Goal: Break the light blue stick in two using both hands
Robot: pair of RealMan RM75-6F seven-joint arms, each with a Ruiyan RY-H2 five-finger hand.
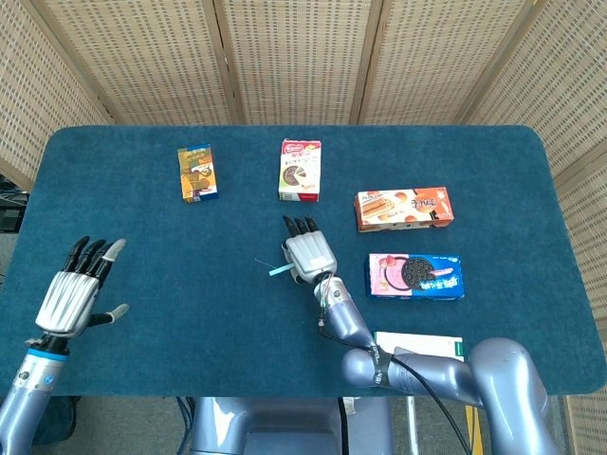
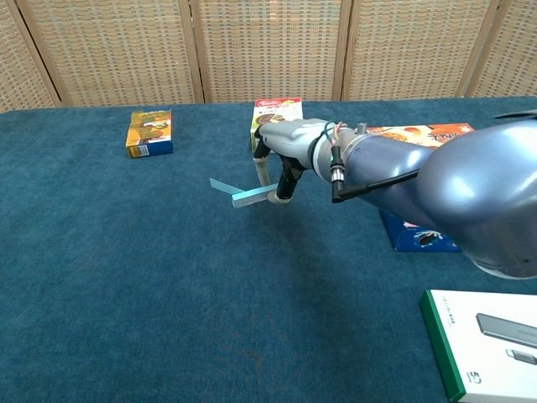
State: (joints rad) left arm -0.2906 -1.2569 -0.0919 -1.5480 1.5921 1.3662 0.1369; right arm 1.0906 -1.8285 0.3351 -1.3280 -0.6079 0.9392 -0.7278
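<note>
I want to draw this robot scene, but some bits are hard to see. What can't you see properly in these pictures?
- Light blue stick: its gripped end is hidden inside the right hand in the chest view; in the head view the hand's back covers most of it.
- Left hand: shows only in the head view; outside the chest view.
- White box: cut off by the chest view's corner.
- Snack box lettering: too small to read.

Counted four snack boxes [image 1: 299, 170] on the worktop [image 1: 171, 246], one white box [image 2: 487, 342], one blue stick [image 2: 243, 195], two hands [image 1: 307, 254].
</note>
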